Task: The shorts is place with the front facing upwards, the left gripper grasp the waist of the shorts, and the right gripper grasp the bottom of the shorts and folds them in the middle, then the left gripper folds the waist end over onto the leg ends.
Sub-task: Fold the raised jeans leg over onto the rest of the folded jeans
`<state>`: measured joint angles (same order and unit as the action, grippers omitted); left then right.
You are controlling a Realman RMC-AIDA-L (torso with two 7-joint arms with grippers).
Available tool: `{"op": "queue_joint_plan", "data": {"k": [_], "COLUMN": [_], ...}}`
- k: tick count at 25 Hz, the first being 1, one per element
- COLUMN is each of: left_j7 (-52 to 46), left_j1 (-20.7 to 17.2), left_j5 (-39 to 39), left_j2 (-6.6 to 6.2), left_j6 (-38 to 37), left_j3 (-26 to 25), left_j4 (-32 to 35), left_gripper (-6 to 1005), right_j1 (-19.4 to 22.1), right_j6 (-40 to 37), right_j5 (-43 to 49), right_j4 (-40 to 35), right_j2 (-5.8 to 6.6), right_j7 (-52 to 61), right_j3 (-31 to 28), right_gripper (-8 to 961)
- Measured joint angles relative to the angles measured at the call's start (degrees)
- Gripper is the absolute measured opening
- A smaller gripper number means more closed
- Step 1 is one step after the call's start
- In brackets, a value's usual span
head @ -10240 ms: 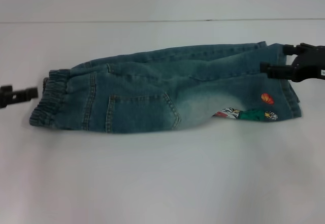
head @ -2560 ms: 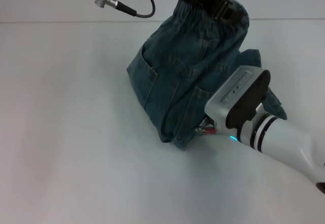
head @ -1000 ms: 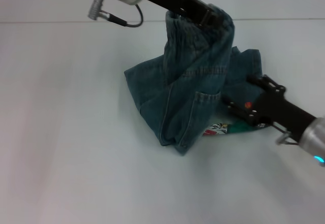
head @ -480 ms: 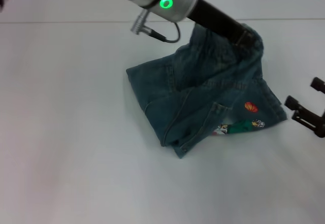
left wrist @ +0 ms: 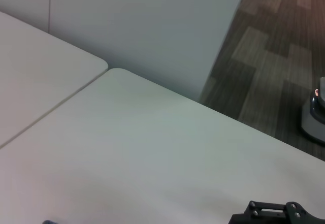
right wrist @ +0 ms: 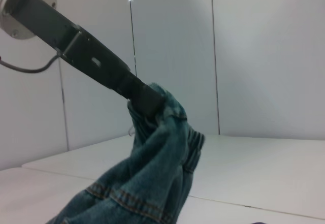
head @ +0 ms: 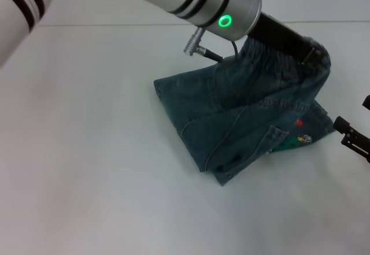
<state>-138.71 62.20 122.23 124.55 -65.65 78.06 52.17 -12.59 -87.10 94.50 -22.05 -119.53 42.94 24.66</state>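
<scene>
Surface: I see a white table (head: 87, 168), pale wall behind; L wrist cam shows grey carpet floor past the table edge.
Shorts (head: 231, 128): folded heap, centre-right of table, waist of the shorts (head: 289, 70) lifted.
Left gripper (head: 315, 55): clenched on the waistband, above the leg ends.
Right gripper (head: 354, 135): just beside the shorts, not touching; fingers — wide open.
Labels: colourful patches (head: 300, 139), no readable text.

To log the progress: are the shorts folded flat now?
Not flat: the left hand holds the waist raised above the shorts.
</scene>
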Motion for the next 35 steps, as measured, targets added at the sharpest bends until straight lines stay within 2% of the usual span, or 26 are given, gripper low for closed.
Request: {"op": "queue_joint_plan", "data": {"k": [8,12,18,21,27,32,35], "left_j7": [1.99,3.88,4.65,5.04,6.52,8.75,8.82], "left_j1": [-1.31,-2.24,-2.25,-2.42,-2.59,-2.61,-2.60], "left_j5": [-4.56,-8.22,-9.28,-9.33,-9.05,-8.98,-8.66], "left_j2": [-0.01,-0.03,-0.09,-0.10,-0.14,-0.04,-0.11], "left_j6": [4.22,7.01,7.19,7.59,9.54,12.10,12.88], "left_j3": [2.27,3.02,2.98,2.85,3.00,6.67,8.45], "left_j4": [-1.73,-2.15,-2.38,-2.54,-2.49,-2.61,-2.38], "left_gripper": [54,137,261,478,720,891,888], "right_j1": [0.04,-0.09,0.13,0.09,0.11,0.01,-0.01], "right_j6": [-0.31,-0.35,-0.86,-0.86,-0.82,-0.76,-0.80], "right_j5": [0.06,0.08,0.08,0.07,0.06,0.06,0.06], "right_j4": [0.10,0.34,0.53,0.65,1.04,1.34,1.35], "right_j2": [0.00,-0.07,-0.20,-0.21,-0.29,-0.27,-0.26], "right_j7": [0.15,0.15,0.14,0.15,0.13,0.08,0.11], "right_j3": [0.25,0.45,0.62,0.65,0.65,0.54,0.37], "right_gripper": [881,881,881,881,882,882,882]}}
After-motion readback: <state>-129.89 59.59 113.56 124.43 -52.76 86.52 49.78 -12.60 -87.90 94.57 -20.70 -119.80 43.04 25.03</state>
